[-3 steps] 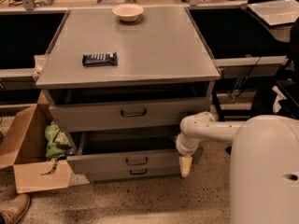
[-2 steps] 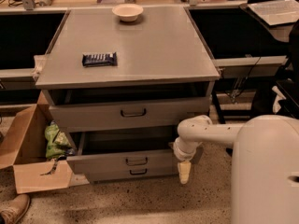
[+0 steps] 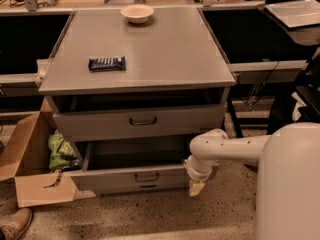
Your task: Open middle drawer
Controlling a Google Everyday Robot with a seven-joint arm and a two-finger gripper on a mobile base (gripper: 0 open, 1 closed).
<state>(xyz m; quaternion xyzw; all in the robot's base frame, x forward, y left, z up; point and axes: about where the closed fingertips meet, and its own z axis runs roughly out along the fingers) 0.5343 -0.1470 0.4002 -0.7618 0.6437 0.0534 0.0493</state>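
At the far left we see an open cardboard box (image 3: pixel 25 169) on the floor, with a green bag (image 3: pixel 60 151) inside it. On the cabinet top a dark wrapped snack bar (image 3: pixel 106 63) lies toward the left, and a pale bowl (image 3: pixel 137 13) sits near the back edge.

Moving to the cabinet's front, the top drawer (image 3: pixel 100 124) sits a little proud of the frame, with a dark gap above its panel. Below it is the middle drawer (image 3: pixel 110 178). Its front stands well forward of the cabinet body, and we can look down into the dark cavity behind the panel. Its loop handle (image 3: pixel 146 176) is at the centre of the front, and nothing is touching it.

Just beside the right end of that drawer front, the gripper (image 3: pixel 196 186) hangs pointing down toward the floor. It is low, near the drawer's corner and apart from the handle. We cannot tell whether it is spread or closed, and we see nothing held in it. The white arm (image 3: pixel 225 146) runs right from it to the robot's large pale body (image 3: pixel 290 184).

We judge the task to be still under way, because the middle drawer is only partly open. What is left is to pull the drawer further.
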